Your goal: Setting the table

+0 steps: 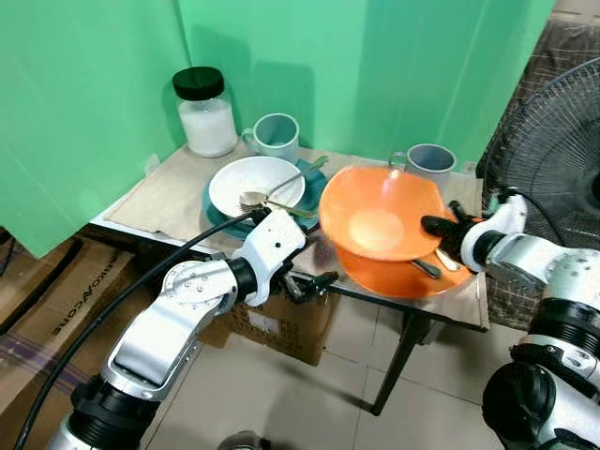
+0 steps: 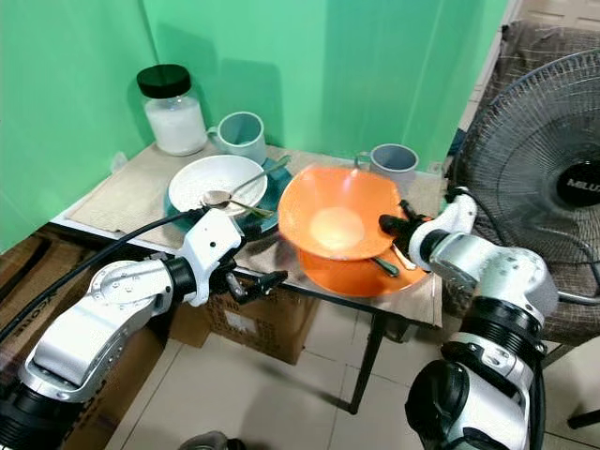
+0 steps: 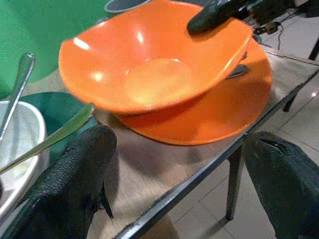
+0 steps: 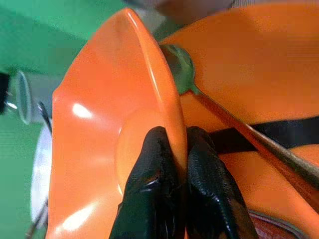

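Note:
An orange bowl (image 1: 380, 214) is tilted above an orange plate (image 1: 398, 272) near the table's front right. My right gripper (image 1: 438, 228) is shut on the bowl's right rim, one finger inside and one outside (image 4: 199, 189). A spoon (image 4: 234, 124) lies on the plate under the bowl. To the left a white bowl (image 1: 255, 183) holding a spoon (image 1: 272, 191) sits on a teal plate (image 1: 217, 211). My left gripper (image 1: 314, 284) hangs open at the table's front edge, below the teal plate, holding nothing.
Two grey-blue mugs (image 1: 277, 136) (image 1: 429, 161) and a black-lidded jar (image 1: 204, 112) stand at the back of the small table (image 1: 169, 197). A green curtain hangs behind. A black fan (image 1: 553, 141) stands at right, cardboard boxes (image 1: 281, 323) under the table.

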Robot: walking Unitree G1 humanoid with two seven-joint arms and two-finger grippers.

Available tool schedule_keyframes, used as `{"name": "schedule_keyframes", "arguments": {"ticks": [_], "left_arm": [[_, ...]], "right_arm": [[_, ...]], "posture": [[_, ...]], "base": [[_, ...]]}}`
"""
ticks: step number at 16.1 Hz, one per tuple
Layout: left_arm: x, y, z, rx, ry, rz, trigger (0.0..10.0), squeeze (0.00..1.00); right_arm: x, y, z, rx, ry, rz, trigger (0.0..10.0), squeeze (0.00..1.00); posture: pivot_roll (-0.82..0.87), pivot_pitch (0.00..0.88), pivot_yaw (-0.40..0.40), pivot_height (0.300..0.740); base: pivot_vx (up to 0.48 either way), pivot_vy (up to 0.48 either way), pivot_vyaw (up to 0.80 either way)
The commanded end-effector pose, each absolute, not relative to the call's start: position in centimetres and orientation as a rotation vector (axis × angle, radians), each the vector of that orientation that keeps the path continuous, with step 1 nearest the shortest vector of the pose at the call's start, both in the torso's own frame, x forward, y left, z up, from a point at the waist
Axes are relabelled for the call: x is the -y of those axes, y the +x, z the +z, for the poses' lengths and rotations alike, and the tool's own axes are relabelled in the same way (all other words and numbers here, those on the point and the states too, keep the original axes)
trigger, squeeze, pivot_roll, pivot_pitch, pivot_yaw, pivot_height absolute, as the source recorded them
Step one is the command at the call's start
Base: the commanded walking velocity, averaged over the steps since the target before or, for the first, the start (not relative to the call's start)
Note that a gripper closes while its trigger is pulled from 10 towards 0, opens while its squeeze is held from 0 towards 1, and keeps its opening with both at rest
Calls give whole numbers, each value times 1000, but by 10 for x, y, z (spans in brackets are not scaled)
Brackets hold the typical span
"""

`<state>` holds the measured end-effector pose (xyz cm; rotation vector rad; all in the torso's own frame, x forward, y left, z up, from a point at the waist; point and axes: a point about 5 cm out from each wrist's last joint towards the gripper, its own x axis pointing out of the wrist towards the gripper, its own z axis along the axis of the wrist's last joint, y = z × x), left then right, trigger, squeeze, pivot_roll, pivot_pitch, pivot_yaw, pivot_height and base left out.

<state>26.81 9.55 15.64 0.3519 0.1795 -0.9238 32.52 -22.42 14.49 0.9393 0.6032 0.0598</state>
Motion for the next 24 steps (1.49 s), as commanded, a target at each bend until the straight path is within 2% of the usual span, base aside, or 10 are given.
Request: {"name": "schedule_keyframes", "arguments": {"ticks": [1, 5, 7, 8, 11, 14, 17, 22, 23, 24], "left_arm": [[-98, 272, 161, -163, 363, -900, 10000, 0], [-98, 276, 164, -132, 365, -873, 10000, 0], [-100, 281, 169, -94, 367, -817, 10000, 0], [-106, 286, 176, -37, 361, -716, 10000, 0], [-117, 278, 185, 37, 315, -613, 10000, 0], [-120, 279, 191, 89, 278, -525, 10000, 0], [-114, 288, 198, 119, 214, -452, 10000, 0], [-121, 288, 194, 112, 187, -357, 10000, 0], [-126, 292, 199, 173, 152, -266, 10000, 0], [-128, 293, 200, 189, 148, -225, 10000, 220]], "right_arm": [[226, 329, 169, -497, 979, 110, 0, 0], [231, 325, 196, -382, 955, 115, 0, 0], [239, 319, 221, -209, 771, 65, 392, 0], [237, 309, 237, -91, 550, 19, 10000, 0], [211, 282, 250, 43, 334, 22, 10000, 0], [196, 277, 244, 82, 213, 7, 10000, 0], [177, 270, 246, 212, 189, -58, 10000, 0], [180, 268, 245, 253, 167, -115, 10000, 0], [179, 269, 243, 243, 175, -101, 10000, 0], [178, 269, 242, 237, 180, -93, 10000, 0]], "posture": [[-16, 0, 31, 740], [-17, 0, 37, 740], [-4, 0, 28, 740], [-2, 0, 24, 740], [10, 0, 27, 740], [15, 0, 32, 740], [-5, 0, 57, 740], [16, 0, 32, 740], [20, 0, 32, 740], [26, 0, 30, 740]], "base": [[0, 0, 0], [0, 0, 0], [0, 0, 0], [0, 0, 0], [0, 0, 0], [0, 0, -275], [0, 0, -733], [0, 0, -785], [0, 0, -788], [0, 0, -781]]}}
